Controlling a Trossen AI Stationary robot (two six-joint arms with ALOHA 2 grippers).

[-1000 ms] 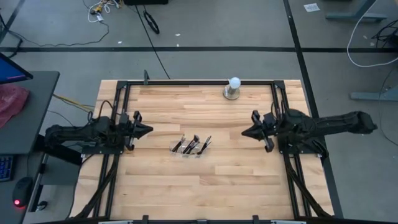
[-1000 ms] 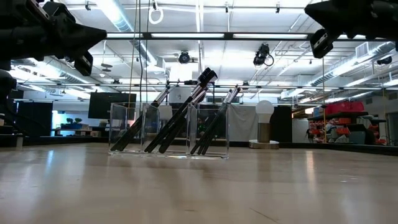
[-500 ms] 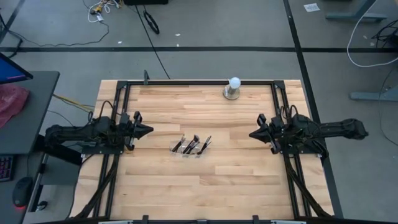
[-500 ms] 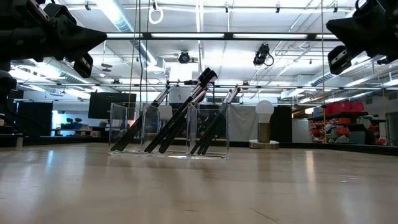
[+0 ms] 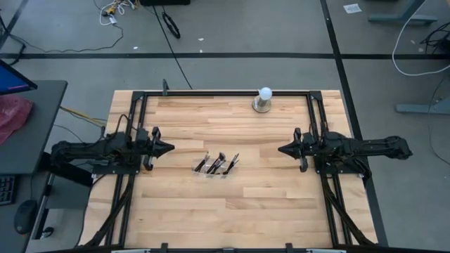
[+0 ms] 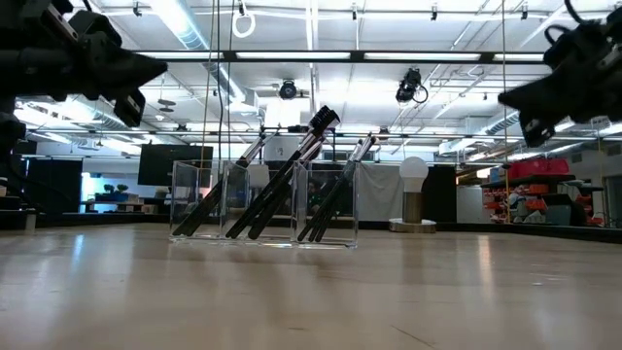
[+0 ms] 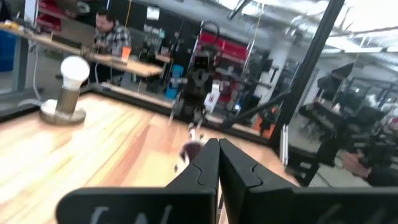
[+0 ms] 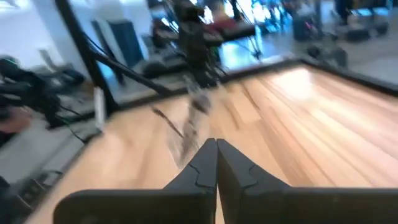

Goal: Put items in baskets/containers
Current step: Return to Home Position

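Several dark makeup brushes (image 5: 216, 164) stand slanted in a clear plastic container (image 6: 262, 204) at the table's middle. Their handle ends are down inside it and their heads (image 6: 324, 119) rise above its rim. My left gripper (image 5: 170, 147) hovers left of the container, shut and holding nothing, pointing level toward it. My right gripper (image 5: 280, 150) hovers right of the container, also shut with nothing in it and pointing level toward it. In the wrist views the shut fingertips (image 7: 217, 146) (image 8: 216, 146) show with the container blurred beyond them.
A white light bulb on a round metal base (image 5: 264, 100) stands at the table's far edge, right of middle. Black frame rails (image 5: 211, 92) run along the table's far, left and right sides. A person (image 7: 112, 37) sits at a desk beyond the table.
My right gripper has gone down from high above the table and tipped to point level, staying shut. The brushes and container have not moved.
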